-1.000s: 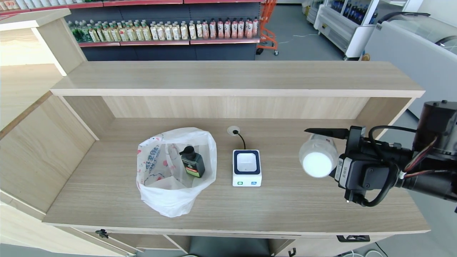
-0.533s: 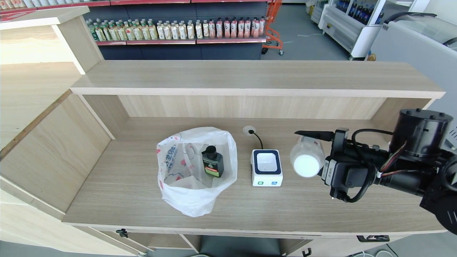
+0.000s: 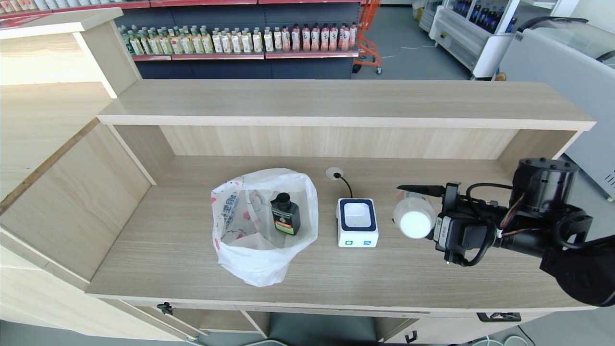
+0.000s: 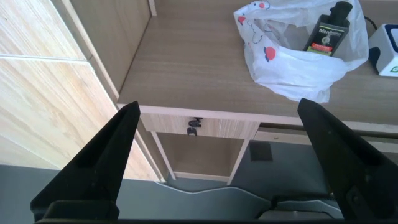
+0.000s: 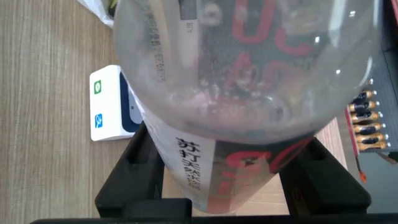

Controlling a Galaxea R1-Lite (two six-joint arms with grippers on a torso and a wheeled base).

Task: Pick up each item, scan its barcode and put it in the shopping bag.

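Shelves of drinks line the shop behind a wooden counter (image 3: pixel 336 274), where the scanner (image 3: pixel 356 228) sits between the bag (image 3: pixel 250 259) and the right gripper (image 3: pixel 417 204). That gripper is clamped on a bottle (image 3: pixel 415 224), held on its side above the counter just to the right of the scanner, not yet over its window. The left gripper (image 4: pixel 217 174) hangs off the counter's front left corner with its fingers wide apart, holding nothing.

To scan well, I'd say the bottle has to go sideways until it is squarely above the window. It then needs rolling so the barcode looks down. From where I stand I can't tell which side carries the code, so a slow turn seems wiser than one quick pass.

Up close the bottle (image 5: pixel 242 93) is clear plastic, wet inside, with a label in red and dark print. Its round white end faces the robot. A dark bottle (image 3: pixel 285 218) already stands in the bag.
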